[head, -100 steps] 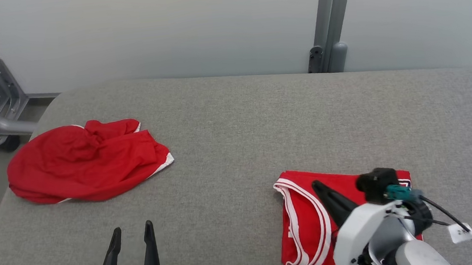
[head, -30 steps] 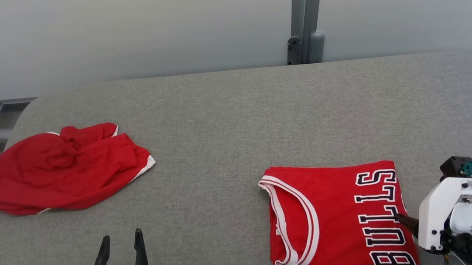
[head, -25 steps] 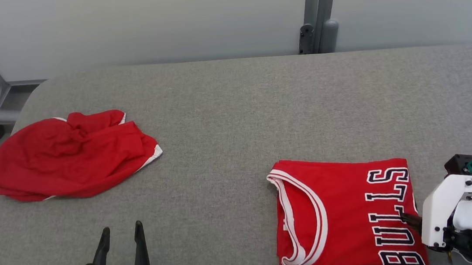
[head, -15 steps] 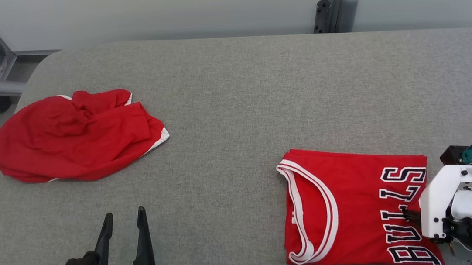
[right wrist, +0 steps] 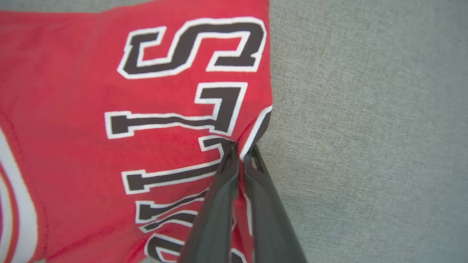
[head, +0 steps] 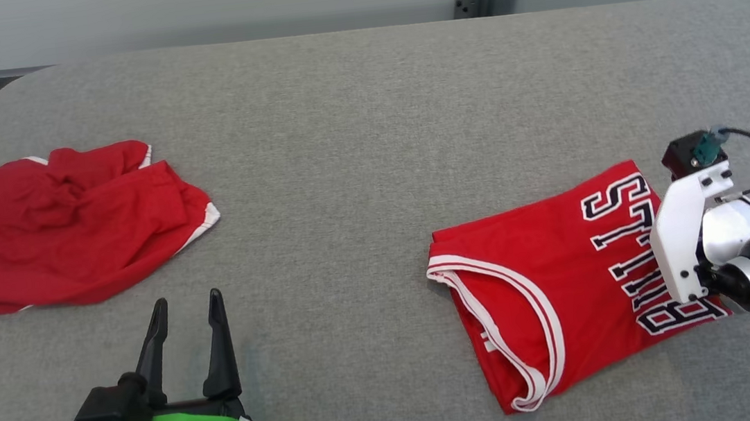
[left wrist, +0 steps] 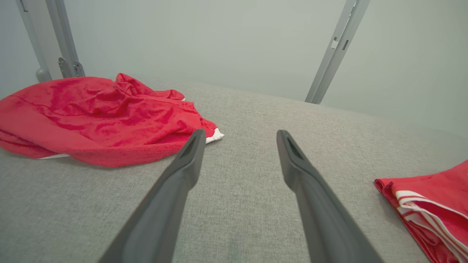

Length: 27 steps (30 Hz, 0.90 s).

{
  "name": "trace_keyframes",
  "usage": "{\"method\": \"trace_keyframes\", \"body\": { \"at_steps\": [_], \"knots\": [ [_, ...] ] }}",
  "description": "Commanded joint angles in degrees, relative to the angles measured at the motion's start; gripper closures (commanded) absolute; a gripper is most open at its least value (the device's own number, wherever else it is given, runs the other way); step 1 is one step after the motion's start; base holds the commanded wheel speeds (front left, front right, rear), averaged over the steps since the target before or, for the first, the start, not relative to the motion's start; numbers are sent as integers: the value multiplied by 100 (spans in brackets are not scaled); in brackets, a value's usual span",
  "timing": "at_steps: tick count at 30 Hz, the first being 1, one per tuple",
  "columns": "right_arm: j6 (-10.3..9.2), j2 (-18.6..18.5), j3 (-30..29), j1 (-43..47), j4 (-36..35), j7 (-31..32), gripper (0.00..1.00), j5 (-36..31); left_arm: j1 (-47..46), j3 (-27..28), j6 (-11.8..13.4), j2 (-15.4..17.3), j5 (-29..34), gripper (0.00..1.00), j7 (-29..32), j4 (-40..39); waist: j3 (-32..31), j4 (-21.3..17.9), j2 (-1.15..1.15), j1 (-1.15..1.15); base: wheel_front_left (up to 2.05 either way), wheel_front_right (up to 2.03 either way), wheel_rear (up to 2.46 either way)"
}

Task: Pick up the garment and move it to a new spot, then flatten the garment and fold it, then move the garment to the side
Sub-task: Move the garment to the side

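1. The folded red jersey (head: 549, 276) lies on the grey table (head: 353, 136), at the near right, slightly askew, its lettered edge to the right.
2. The right gripper (right wrist: 239, 149) is closed tight, pinching the jersey's right edge among the letters.
3. The left gripper (head: 187, 298) stands wide open at the near left, holding nothing.
4. A crumpled red cloth (head: 63, 226) lies at the far left, well apart from the jersey.
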Motion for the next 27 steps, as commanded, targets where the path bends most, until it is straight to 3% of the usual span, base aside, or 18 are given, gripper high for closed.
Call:
{"method": "trace_keyframes", "body": {
  "at_steps": [1, 7, 14, 20, 27],
  "knots": [
    [-11, -120, 113, -209, 40, -63, 100, 27, -118, 16, 11, 3, 63, 0, -1, -72, 296, -571, 0, 0, 0, 0, 0],
    [-12, -590, 659, -1019, 312, -275, 100, 129, -370, -15, -69, 6, 240, 0, -1, -371, 669, -1329, 0, 0, 0, 0, 0],
    [-11, -942, 898, -1848, 822, -692, 100, 120, -713, -64, -155, 33, 564, 0, -1, -724, 1215, -2046, 0, 0, 0, 0, 0],
    [-11, -1194, 909, -2356, 1287, -1217, 100, 36, -947, -193, -195, 203, 748, 0, -1, -1031, 1661, -2362, 0, 0, 0, 0, 0],
    [-12, -1505, 709, -2669, 1856, -1893, 100, -138, -1112, -439, -220, 481, 892, 0, -1, -1450, 2072, -2464, 0, 0, 0, 0, 0]
  ]
}}
